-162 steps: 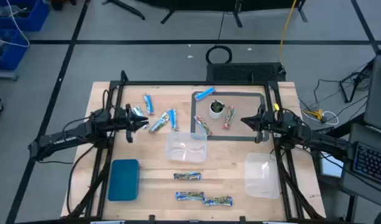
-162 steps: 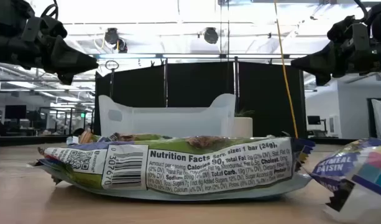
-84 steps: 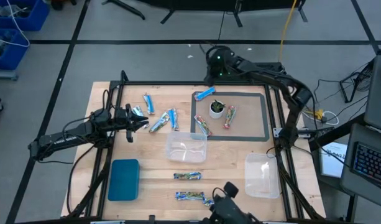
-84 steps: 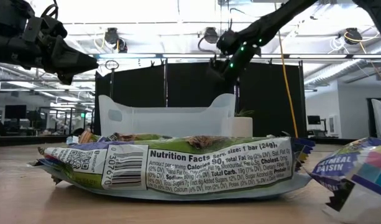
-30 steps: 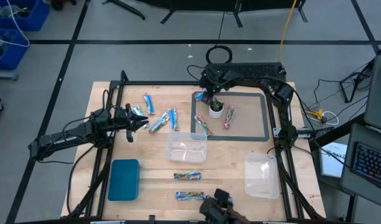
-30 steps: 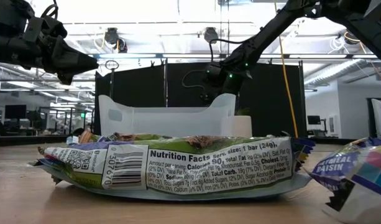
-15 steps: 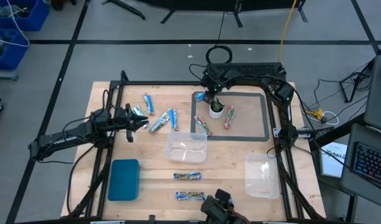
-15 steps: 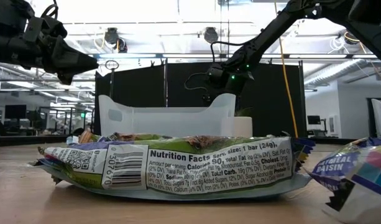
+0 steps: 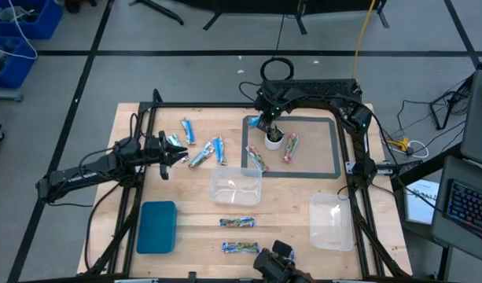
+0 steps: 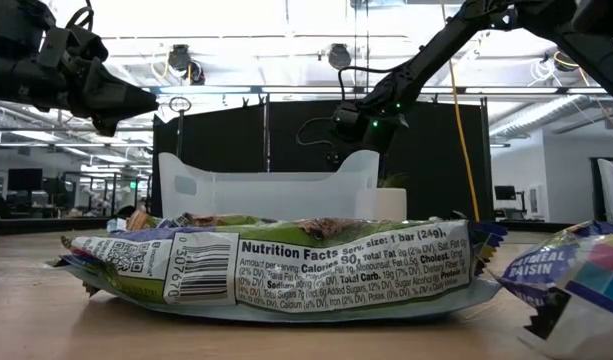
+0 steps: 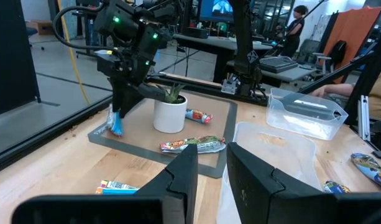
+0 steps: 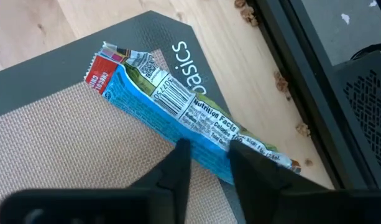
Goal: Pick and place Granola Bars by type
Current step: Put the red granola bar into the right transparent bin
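Observation:
A blue granola bar (image 12: 153, 99) lies on the far left corner of the grey mat (image 9: 319, 149). My right gripper (image 12: 209, 146) reaches down onto it and is closing on it; it also shows in the left wrist view (image 11: 119, 102). Two more bars (image 9: 257, 159) (image 9: 290, 147) lie on the mat beside a white plant pot (image 9: 274, 137). Several blue and greenish bars (image 9: 200, 153) lie left of the mat, and patterned bars (image 9: 237, 223) lie near the front edge. My left gripper (image 9: 185, 155) waits level above the left group, a narrow gap between its fingers (image 11: 184, 174). My right gripper is closing on the blue bar with its two fingers, about the middle of its length (image 12: 206, 134). The fingers are set slantwise over the bar, spaced more along its length than across it. They come from above, slanting steeply down. The bar lies flat on the mat (image 12: 66, 143).
One clear tub (image 9: 235, 185) stands at the table's middle and another (image 9: 332, 222) at the near right. A blue tray (image 9: 156, 227) lies at the near left. A dark frame runs along the table's edges. A large wrapper (image 10: 276, 265) fills the low view.

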